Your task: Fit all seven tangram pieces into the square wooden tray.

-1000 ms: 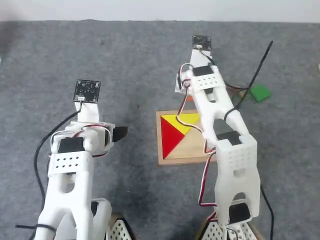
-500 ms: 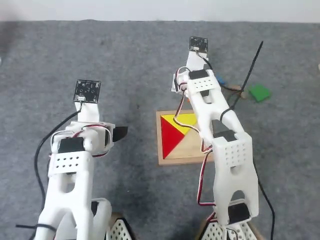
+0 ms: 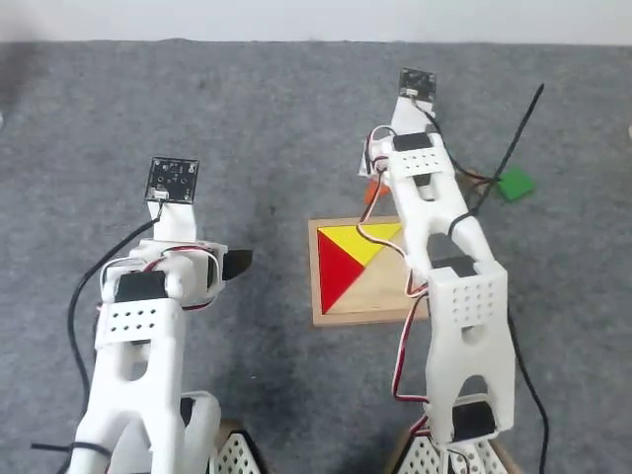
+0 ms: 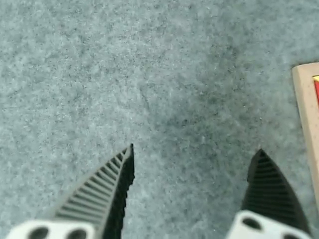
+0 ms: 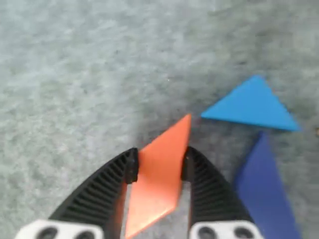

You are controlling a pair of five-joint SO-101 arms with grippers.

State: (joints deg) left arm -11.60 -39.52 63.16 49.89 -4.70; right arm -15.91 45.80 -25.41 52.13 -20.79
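Evidently the right gripper (image 5: 159, 158) is clenched on the orange piece (image 5: 155, 191), its jaws pressing the two long edges, just past the far edge of the tray (image 3: 326, 318). Also beyond the tray lie a light blue triangle (image 5: 251, 107) and a dark blue piece (image 5: 264, 191). A yellow triangle (image 3: 370, 242) and a red triangle (image 3: 338, 269) sit inside the tray. The orange piece looks light, thin and stiff, probably smooth-sided; an edge grip near its middle should stop it pivoting. The left gripper (image 4: 194, 159) hangs spread wide over carpet (image 4: 149, 74), off the tray's left side.
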